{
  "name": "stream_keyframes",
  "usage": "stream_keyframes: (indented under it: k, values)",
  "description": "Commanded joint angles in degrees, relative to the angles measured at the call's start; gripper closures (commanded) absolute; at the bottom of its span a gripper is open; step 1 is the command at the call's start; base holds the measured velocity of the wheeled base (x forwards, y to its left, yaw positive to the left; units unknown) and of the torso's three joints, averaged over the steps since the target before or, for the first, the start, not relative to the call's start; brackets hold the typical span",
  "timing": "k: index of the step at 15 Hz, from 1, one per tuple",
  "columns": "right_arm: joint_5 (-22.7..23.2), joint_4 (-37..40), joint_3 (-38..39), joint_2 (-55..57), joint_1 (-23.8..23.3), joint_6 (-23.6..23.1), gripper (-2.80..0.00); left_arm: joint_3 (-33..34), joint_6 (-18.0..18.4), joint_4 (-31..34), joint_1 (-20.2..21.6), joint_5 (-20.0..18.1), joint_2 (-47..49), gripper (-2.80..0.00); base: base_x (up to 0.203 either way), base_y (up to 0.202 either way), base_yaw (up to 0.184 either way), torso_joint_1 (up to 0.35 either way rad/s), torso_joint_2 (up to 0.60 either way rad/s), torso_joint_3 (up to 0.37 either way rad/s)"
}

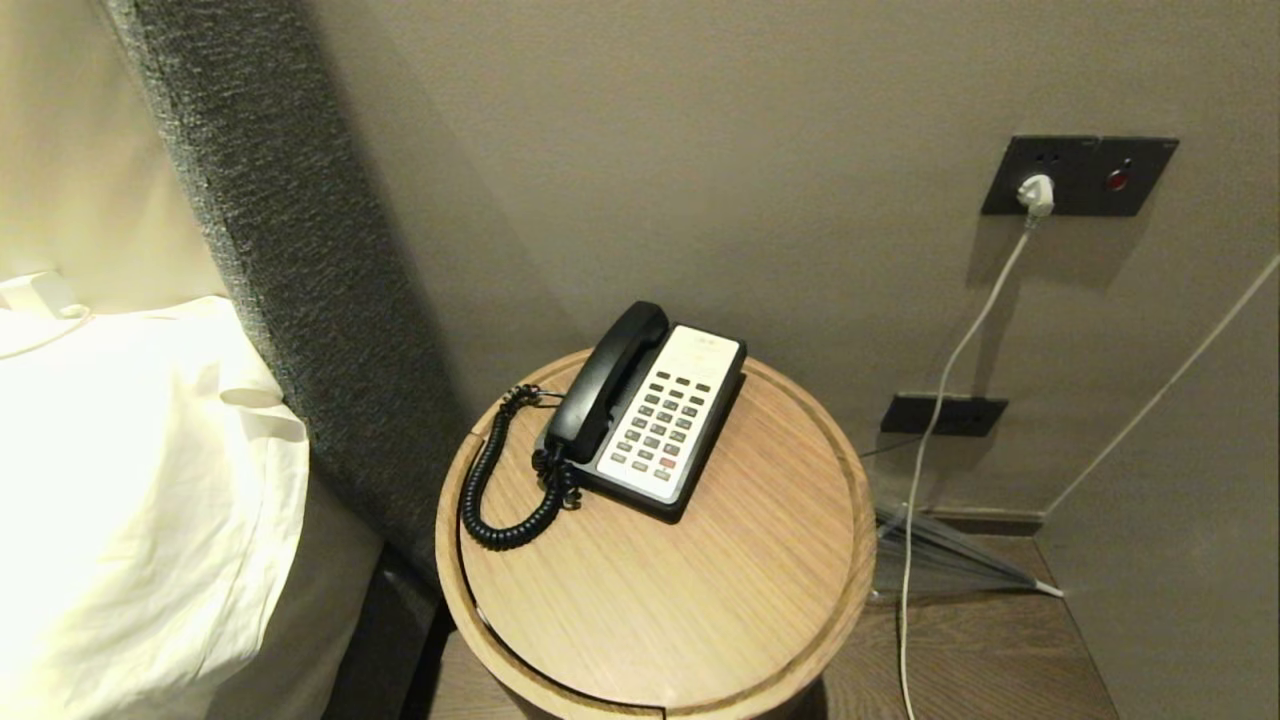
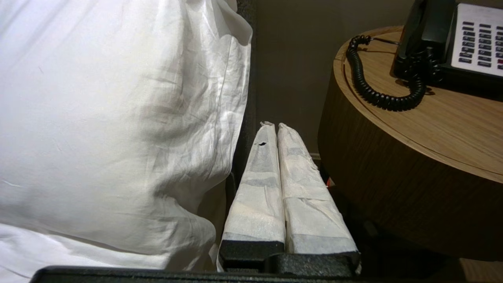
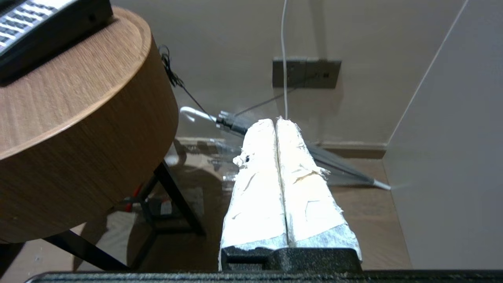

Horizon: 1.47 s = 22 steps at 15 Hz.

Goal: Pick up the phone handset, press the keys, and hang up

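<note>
The phone handset [image 1: 606, 382] sits in its cradle on the left side of the black phone base [image 1: 700, 470], glossy and untouched, on a round wooden table [image 1: 700, 600]. Right beside it on the cream faceplate are the keys [image 1: 662, 425], rows of small grey buttons with one red one among them. The coiled cord [image 1: 495, 490] loops off the handset's near end and curls across the tabletop toward the table's left edge.

No arm shows in the head view. Down low, the left gripper [image 2: 274, 126] hangs beside the table's curved side, between it and a white pillow [image 2: 118, 118], its two white-wrapped fingers [image 2: 257, 188] pressed flat together, nothing between them. The right gripper [image 3: 276, 121] hangs on the table's other side, below the tabletop, fingers likewise pressed tight with nothing held; beyond it a folded umbrella [image 3: 338, 165] lies on the floor against the wall, and a white cable [image 1: 960, 350] runs down from a wall socket [image 1: 1080, 176] behind the table.
</note>
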Motion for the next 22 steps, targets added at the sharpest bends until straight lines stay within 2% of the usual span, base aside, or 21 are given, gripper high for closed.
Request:
stream_keyframes:
  k: [1, 11, 22]
  values:
    - [0.00, -0.03, 1.23, 0.24, 0.00, -0.03, 0.00, 2.29, -0.05, -0.06, 0.00, 0.04, -0.01, 0.00, 0.000, 0.000, 0.000, -0.001, 0.00, 0.201]
    - [0.00, -0.03, 1.23, 0.24, 0.00, -0.03, 0.00, 2.29, 0.13, -0.06, 0.00, -0.05, 0.07, 0.00, 0.000, 0.000, 0.000, 0.001, 0.00, 0.201]
    - [0.00, -0.03, 1.23, 0.24, 0.00, -0.03, 0.00, 2.29, 0.39, -0.24, 0.00, -0.05, 0.07, 0.00, 0.000, 0.000, 0.000, 0.002, 0.00, 0.071]
